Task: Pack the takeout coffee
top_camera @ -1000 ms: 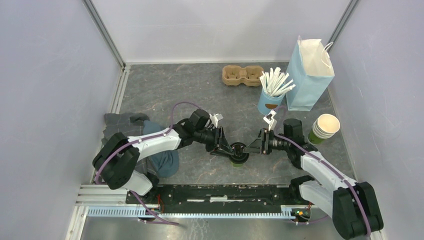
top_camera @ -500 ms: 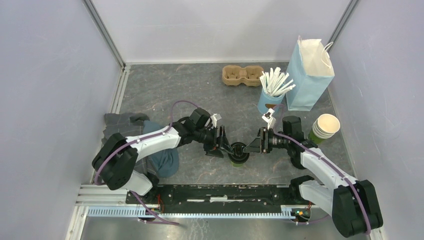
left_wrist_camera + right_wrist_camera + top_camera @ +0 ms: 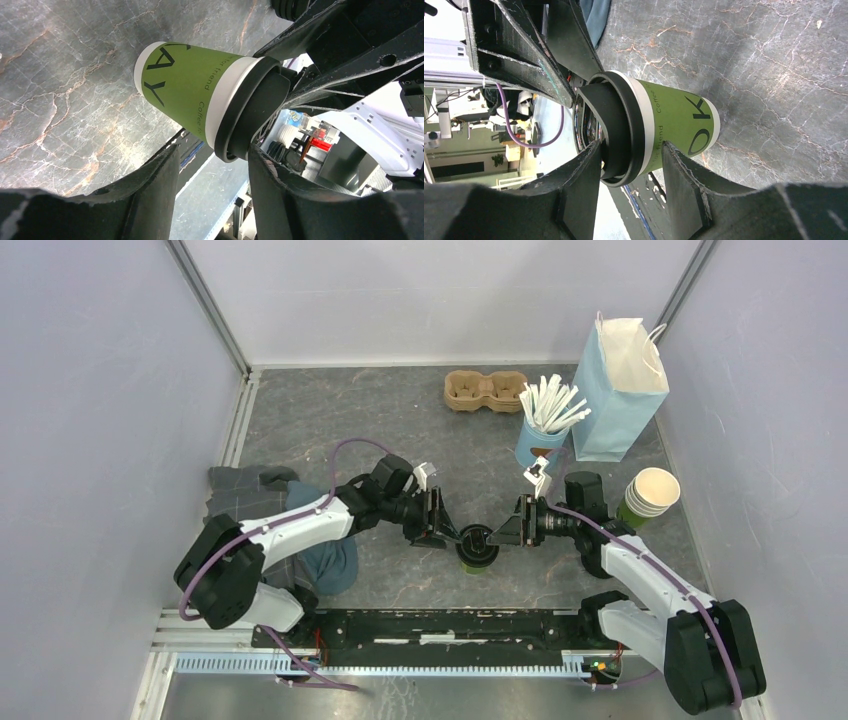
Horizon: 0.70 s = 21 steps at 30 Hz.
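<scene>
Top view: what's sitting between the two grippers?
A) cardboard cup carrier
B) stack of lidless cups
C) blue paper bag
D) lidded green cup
D: the lidded green cup, black lid on, stands upright between the left gripper and the right gripper; both wrist views show it at the fingertips.

Showing a green cup with black letters, white rim and black lid; showing grey marbling with rusty veins on the table, a light-blue bag, tan carrier, white sticks, grey-blue cloth

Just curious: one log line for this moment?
left gripper open, at takeout coffee | right gripper clamps it | blue bag upright
</scene>
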Motion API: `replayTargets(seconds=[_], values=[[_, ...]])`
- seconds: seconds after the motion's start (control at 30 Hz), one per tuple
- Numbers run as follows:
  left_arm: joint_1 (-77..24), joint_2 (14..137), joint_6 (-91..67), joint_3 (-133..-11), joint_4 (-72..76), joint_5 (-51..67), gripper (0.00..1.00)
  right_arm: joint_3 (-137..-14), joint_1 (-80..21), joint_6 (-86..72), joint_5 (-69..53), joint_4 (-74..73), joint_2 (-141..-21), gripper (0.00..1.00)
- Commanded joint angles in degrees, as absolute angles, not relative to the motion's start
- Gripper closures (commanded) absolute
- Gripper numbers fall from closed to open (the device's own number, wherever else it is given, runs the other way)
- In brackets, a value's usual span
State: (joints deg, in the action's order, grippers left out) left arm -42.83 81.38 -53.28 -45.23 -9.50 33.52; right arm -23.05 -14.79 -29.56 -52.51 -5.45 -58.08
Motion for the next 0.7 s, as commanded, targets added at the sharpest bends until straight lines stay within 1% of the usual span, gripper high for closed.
replayTargets(seconds=[0.0,0.03,0.1,0.13,0.33,0.53,0.67], values=[[-42.5,83.0,-53.6,-44.8,-10.1,32.3,0.43,-22.0,-14.8,-24.9,-46.8,-10.6,-59.3,0.49],[-42.5,83.6,-53.3,-45.0,-10.4,32.3,0.44,-22.0,-14.8,-24.8,-46.8,-10.5,-59.4,0.49],[-42.5,84.8,-52.5,-45.4,-11.7,32.1,0.50,-21.9,-14.8,-24.9,-46.8,-10.4,-59.4,0.49],[-42.5,84.9,-52.2,-45.4,-11.8,32.1,0.51,-21.9,-14.8,-25.0,-46.8,-10.3,-59.5,0.49],[-42.5,83.3,-51.8,-45.4,-12.8,30.7,0.48,-21.4,-14.8,-25.1,-46.8,-10.0,-59.3,0.49],[-42.5,86.8,-50.2,-44.8,-15.9,29.2,0.48,-19.8,-14.8,-25.8,-46.2,-8.6,-59.7,0.49],[-42.5,90.8,-48.0,-43.4,-20.0,26.6,0.51,-17.5,-14.7,-27.3,-44.3,-7.0,-60.6,0.50]])
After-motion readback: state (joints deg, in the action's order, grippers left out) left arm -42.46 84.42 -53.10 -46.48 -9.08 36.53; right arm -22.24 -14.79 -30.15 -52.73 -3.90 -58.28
